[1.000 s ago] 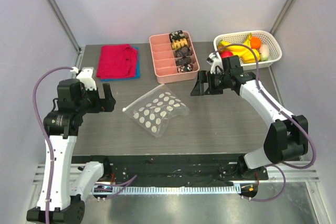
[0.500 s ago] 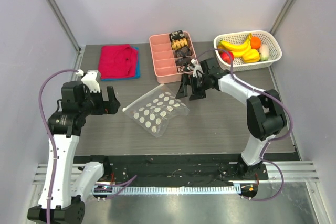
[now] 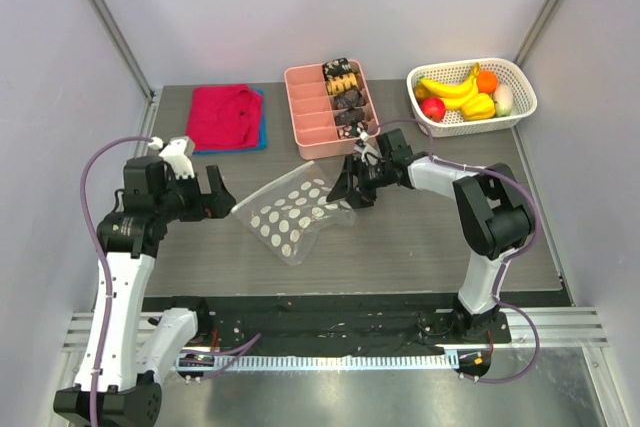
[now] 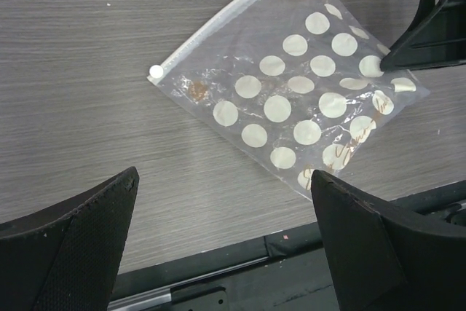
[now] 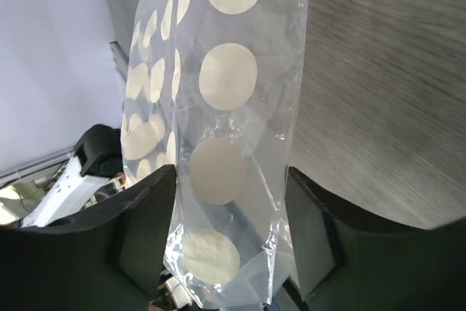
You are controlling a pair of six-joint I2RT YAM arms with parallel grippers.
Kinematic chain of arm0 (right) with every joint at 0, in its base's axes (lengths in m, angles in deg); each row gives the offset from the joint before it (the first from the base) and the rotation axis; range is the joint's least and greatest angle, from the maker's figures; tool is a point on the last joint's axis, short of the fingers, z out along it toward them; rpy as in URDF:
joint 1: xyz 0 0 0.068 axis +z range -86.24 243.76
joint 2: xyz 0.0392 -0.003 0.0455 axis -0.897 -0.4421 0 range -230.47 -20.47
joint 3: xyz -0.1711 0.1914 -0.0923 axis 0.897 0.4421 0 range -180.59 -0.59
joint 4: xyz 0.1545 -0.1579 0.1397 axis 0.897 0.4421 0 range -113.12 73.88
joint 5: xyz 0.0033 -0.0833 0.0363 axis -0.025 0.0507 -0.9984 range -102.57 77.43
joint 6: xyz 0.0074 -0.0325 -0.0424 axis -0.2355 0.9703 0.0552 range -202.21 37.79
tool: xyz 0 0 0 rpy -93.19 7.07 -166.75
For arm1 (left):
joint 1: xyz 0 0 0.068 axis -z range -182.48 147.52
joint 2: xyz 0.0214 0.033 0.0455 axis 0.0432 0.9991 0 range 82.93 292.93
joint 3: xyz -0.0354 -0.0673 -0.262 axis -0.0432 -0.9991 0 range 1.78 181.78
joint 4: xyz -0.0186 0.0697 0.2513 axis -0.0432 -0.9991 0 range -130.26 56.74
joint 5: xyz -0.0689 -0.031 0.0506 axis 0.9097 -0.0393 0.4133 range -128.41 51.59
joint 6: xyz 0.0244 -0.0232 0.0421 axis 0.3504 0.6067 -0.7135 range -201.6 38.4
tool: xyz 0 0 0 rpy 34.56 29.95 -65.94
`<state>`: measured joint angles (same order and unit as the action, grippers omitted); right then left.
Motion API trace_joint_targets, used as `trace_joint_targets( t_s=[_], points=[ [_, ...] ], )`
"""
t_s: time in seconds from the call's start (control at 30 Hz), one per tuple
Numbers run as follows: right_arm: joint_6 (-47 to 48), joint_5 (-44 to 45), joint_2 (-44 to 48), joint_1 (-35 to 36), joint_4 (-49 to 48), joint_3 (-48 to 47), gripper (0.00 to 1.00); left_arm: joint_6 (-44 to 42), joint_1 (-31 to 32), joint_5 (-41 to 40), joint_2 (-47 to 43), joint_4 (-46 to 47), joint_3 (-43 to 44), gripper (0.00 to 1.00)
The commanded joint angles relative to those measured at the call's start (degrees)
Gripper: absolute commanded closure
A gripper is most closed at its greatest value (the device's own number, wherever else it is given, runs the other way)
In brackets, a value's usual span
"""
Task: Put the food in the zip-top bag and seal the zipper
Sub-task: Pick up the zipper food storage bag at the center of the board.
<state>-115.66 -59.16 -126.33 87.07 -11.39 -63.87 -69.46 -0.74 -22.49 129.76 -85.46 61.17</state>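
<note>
The zip-top bag (image 3: pixel 295 212) lies flat mid-table, clear with white dots, also seen from the left wrist (image 4: pixel 298 100). Its zipper (image 4: pixel 218 23) runs along the upper-left edge (image 3: pixel 272 190). My right gripper (image 3: pixel 345 190) straddles the bag's right edge. In its wrist view the bag (image 5: pixel 226 78) hangs between the jaws (image 5: pixel 229 180), with no clear gap on either side. My left gripper (image 3: pixel 222 197) is wide open just left of the bag, holding nothing (image 4: pixel 224 180). The food (image 3: pixel 460 92), bananas, apple, orange and pepper, sits in the white basket (image 3: pixel 520 107) at the back right.
A pink divided tray (image 3: pixel 330 112) with scrunchies stands right behind the bag. Red cloth (image 3: pixel 222 115) on blue cloth lies back left. A black strip (image 3: pixel 320 312) borders the table's near edge. The right gripper's finger (image 4: pixel 429 34) shows in the left wrist view.
The right arm swung left from near the basket to the bag's right edge, and its jaws have narrowed around it. The left gripper edged right toward the bag, still open.
</note>
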Motion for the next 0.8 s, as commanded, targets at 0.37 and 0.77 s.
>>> trace_joint_targets(
  t_s=[0.37,0.77],
  points=[
    [-8.0,-5.2,11.5,0.2,-12.9,2.2,0.99,2.6,-0.2,4.3,1.4,-0.4,0.9,0.00],
    [51.5,-2.8,32.2,3.8,12.6,-4.0,0.99,-10.4,-0.2,14.5,4.8,-2.1,12.8,0.00]
  ],
)
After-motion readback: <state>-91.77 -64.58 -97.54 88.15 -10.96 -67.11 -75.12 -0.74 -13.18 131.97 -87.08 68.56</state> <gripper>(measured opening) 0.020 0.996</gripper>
